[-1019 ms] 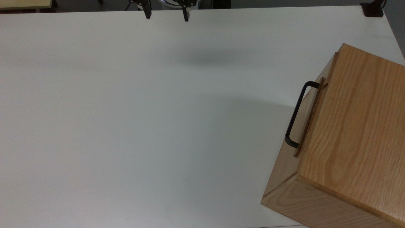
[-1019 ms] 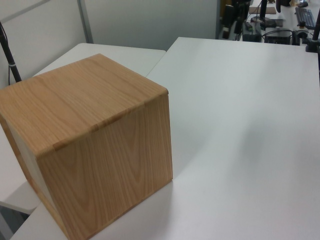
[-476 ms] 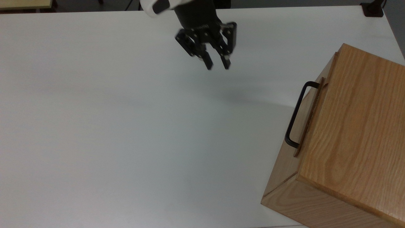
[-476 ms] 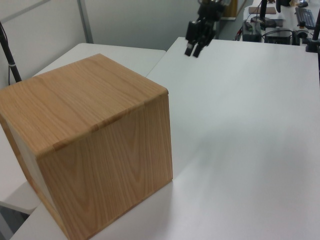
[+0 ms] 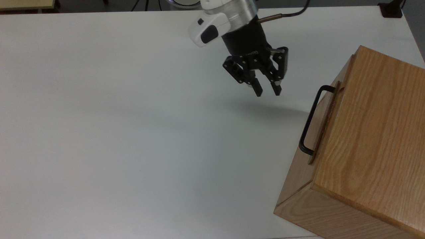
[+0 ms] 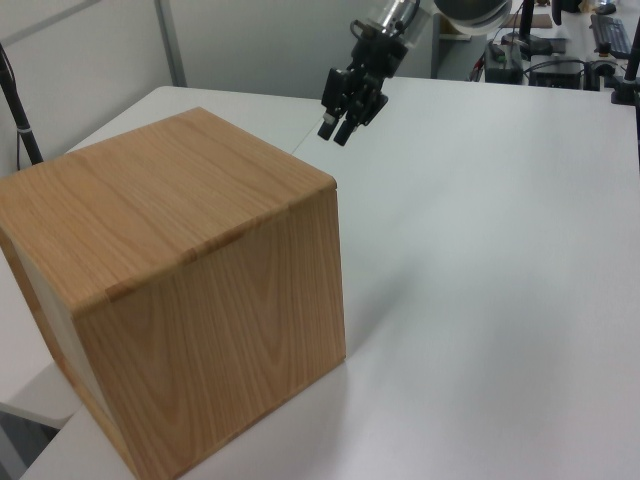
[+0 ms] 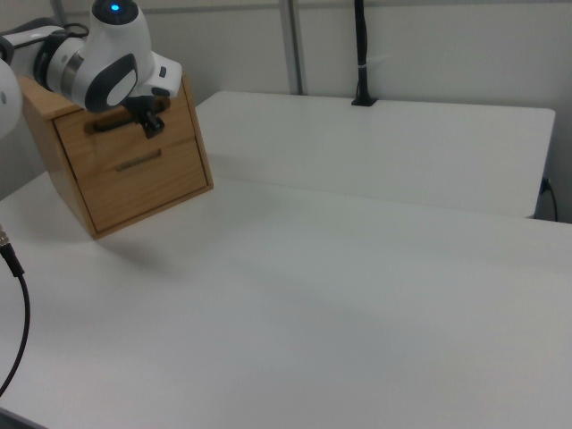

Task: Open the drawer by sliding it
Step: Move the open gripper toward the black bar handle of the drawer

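Since a moment ago the gripper (image 5: pixel 269 90) has dropped closer to the drawer (image 5: pixel 327 116), fingers spread and empty.
Still closed in its oak casing (image 5: pixel 368 139) at the top view's right table (image 5: pixel 132 132) edge, the rigid drawer should slide stiffly; its thin black handle (image 5: pixel 308 122) is the spot to pinch.

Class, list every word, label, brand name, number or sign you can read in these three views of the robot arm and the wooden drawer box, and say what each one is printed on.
Pale lettering on the black body of the two-finger gripper, seen in the top view: too small and blurred to read.
Oak-grained wooden box, its thin black U-shaped bar handle and the white table: no text or labels.
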{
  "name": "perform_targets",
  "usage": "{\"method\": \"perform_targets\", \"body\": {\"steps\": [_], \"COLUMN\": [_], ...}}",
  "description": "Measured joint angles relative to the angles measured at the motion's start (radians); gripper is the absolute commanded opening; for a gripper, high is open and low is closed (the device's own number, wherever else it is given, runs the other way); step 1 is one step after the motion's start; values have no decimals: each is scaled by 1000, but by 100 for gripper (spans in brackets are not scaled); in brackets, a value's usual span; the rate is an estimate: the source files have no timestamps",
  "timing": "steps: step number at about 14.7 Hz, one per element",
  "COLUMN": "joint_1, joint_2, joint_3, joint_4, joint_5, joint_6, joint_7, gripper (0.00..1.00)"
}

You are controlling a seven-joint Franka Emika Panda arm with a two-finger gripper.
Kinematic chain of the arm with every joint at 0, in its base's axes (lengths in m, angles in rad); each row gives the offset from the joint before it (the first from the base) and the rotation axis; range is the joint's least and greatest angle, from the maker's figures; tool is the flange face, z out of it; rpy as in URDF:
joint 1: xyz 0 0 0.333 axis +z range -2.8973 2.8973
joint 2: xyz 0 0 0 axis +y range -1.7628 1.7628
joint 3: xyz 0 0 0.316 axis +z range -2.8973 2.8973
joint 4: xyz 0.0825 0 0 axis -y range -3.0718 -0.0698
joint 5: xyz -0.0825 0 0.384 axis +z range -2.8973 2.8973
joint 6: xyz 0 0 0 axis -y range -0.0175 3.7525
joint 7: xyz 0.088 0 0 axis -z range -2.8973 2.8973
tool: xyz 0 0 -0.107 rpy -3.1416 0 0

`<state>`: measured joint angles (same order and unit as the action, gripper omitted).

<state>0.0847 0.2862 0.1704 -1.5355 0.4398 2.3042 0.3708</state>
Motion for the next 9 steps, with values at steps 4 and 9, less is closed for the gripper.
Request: {"method": "perform_targets", "body": {"steps": [4, 9], "joint_1": [0, 2], "joint_2": [70, 112], "joint_3": [34, 45], "joint_4": [72, 129], "joint_5": [0, 0], "joint_6": [11, 43], "joint_7": [37, 52], "gripper": [44, 44]}}
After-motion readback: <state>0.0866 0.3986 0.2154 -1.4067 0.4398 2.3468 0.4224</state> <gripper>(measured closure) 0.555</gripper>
